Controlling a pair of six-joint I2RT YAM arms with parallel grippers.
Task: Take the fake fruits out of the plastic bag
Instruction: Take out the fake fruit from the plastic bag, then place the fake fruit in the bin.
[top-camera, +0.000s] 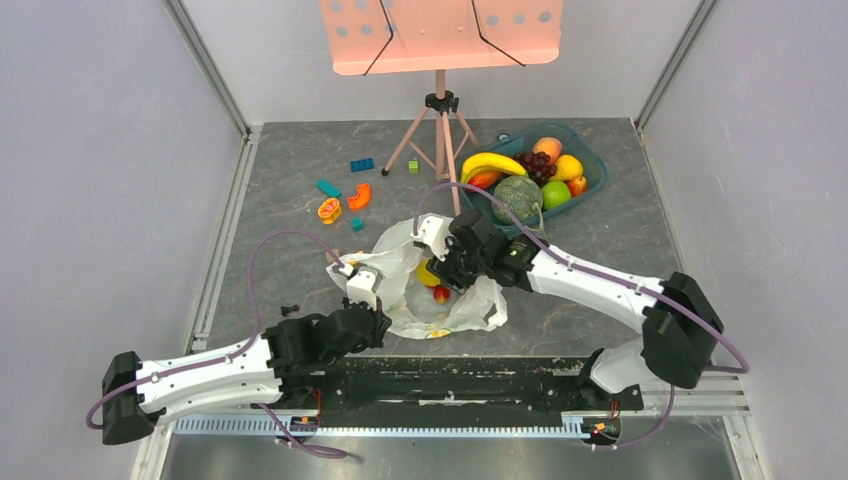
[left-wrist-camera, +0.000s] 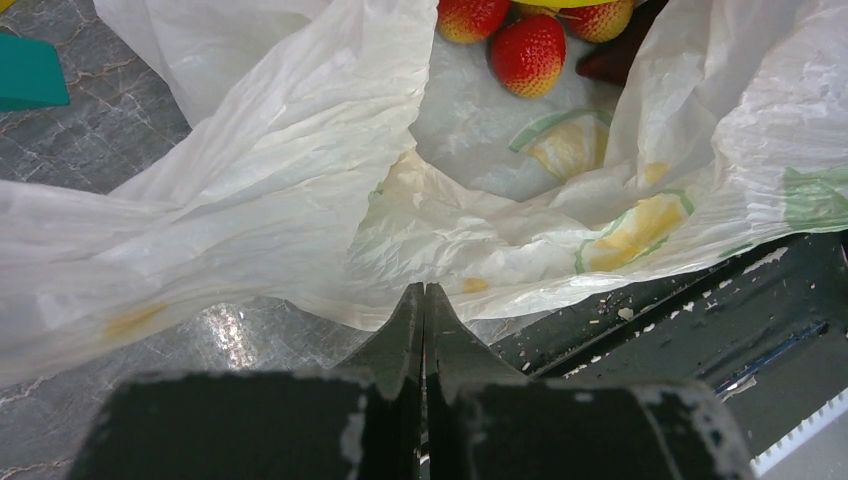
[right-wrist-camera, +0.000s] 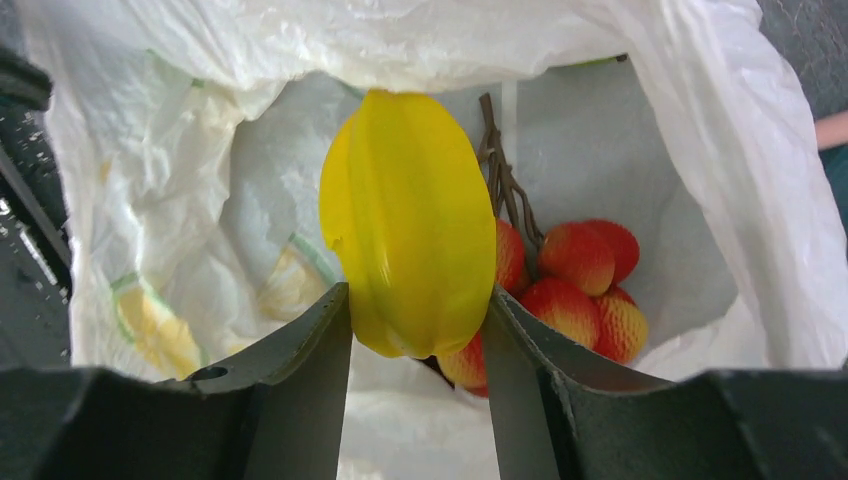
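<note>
Now the right gripper (right-wrist-camera: 418, 300) pinches the yellow fruit (right-wrist-camera: 410, 200) inside the plastic bag (right-wrist-camera: 700, 150), with the red cluster (right-wrist-camera: 585, 280) right next to it. The left gripper (left-wrist-camera: 424, 297) is pressed together on the bag's rim.

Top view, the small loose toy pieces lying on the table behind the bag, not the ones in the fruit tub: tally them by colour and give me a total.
blue brick: 1
teal pieces: 2
green cube: 1
orange pieces: 2 (one curved, one slice with yellow in it)
Total: 6
</note>
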